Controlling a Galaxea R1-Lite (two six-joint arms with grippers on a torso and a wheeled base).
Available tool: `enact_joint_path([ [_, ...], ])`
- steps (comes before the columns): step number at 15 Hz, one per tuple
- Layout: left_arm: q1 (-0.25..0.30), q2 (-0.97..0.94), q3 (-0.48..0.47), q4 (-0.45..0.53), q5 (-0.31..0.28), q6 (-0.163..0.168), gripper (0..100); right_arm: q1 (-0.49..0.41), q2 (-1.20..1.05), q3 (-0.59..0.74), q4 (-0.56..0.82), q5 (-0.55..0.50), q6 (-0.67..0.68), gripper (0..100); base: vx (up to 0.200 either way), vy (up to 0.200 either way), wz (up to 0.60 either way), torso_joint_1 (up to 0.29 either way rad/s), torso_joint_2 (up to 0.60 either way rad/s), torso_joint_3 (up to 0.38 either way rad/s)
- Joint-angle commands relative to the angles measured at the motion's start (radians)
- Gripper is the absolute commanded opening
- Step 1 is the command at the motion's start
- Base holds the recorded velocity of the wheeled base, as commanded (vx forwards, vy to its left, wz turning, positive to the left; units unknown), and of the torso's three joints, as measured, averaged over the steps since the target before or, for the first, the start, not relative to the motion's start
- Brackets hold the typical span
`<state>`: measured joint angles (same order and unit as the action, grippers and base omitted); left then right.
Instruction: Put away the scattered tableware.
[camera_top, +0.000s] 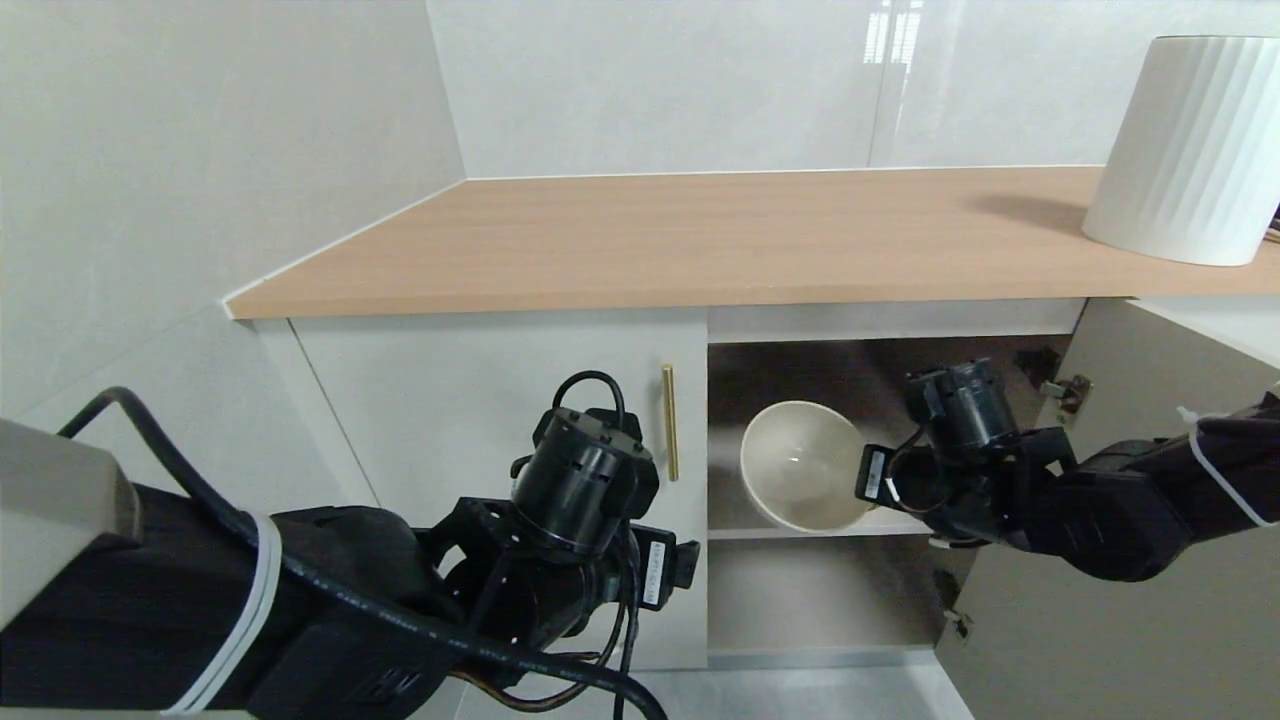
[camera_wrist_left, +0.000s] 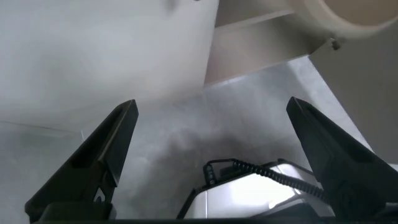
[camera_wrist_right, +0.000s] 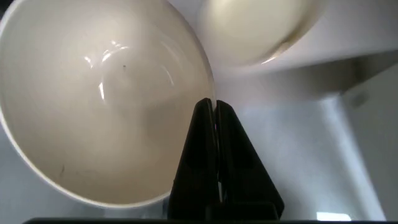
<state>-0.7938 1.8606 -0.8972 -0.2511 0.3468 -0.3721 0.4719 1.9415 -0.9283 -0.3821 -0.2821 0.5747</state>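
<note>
Scene: I am looking down at a low cabinet (camera_top: 890, 320) under a wooden countertop (camera_top: 700, 240). Its left door (camera_top: 480, 420), which has a brass handle (camera_top: 669, 422), is closed. Its right door (camera_top: 1100, 620) stands swung open.
Task's thing: a cream bowl (camera_top: 800, 465) hangs in the open compartment, just above the front edge of the shelf (camera_top: 730, 533). It is tipped on its side so the hollow faces me.
Right arm: the right gripper (camera_wrist_right: 214, 134) is clamped on the bowl's rim, its fingers pressed almost together with the wall between them.
Left arm: the left gripper (camera_wrist_left: 211, 106) hangs low in front of the closed door. Its fingers are spread wide and hold nothing, with grey floor (camera_wrist_left: 249, 99) beneath.
Also inside: a second pale dish (camera_wrist_right: 261, 31) lies beyond the bowl, seemingly on the shelf. I cannot tell how close it is.
Aside: a ribbed white container (camera_top: 1190, 150) stands on the countertop, far right.
Step in hand: as I judge it, setting the bowl down on the shelf.
Doing it well: I would roll the wrist until the bowl's base faces down. Then I would carry it deeper, so it is not left on the shelf's lip, and lower it until the base rests flat before letting go.
Watch for: knocking the second pale dish, or catching the rim on the cabinet's frame.
Left arm's part: I would keep it low and away from the opening.
</note>
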Motion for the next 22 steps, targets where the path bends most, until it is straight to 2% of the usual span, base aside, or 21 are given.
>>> enact_joint_path([
  [1, 0.001, -0.009, 0.000, -0.001, 0.000, -0.001, 100, -0.062, 0.054, 0.016, -0.058, -0.012, -0.003, 0, 0.000, 0.000, 0.00, 0.000, 0.00, 0.000],
  [10, 0.001, -0.008, 0.000, -0.001, 0.000, -0.001, 100, -0.184, 0.157, -0.052, -0.096, -0.037, -0.012, 0, 0.000, 0.000, 0.00, 0.000, 0.00, 0.000],
  [22, 0.005, -0.003, 0.000, -0.001, 0.000, -0.001, 100, -0.217, 0.333, -0.216, -0.093, -0.061, -0.012, 0, 0.000, 0.000, 0.00, 0.000, 0.00, 0.000],
])
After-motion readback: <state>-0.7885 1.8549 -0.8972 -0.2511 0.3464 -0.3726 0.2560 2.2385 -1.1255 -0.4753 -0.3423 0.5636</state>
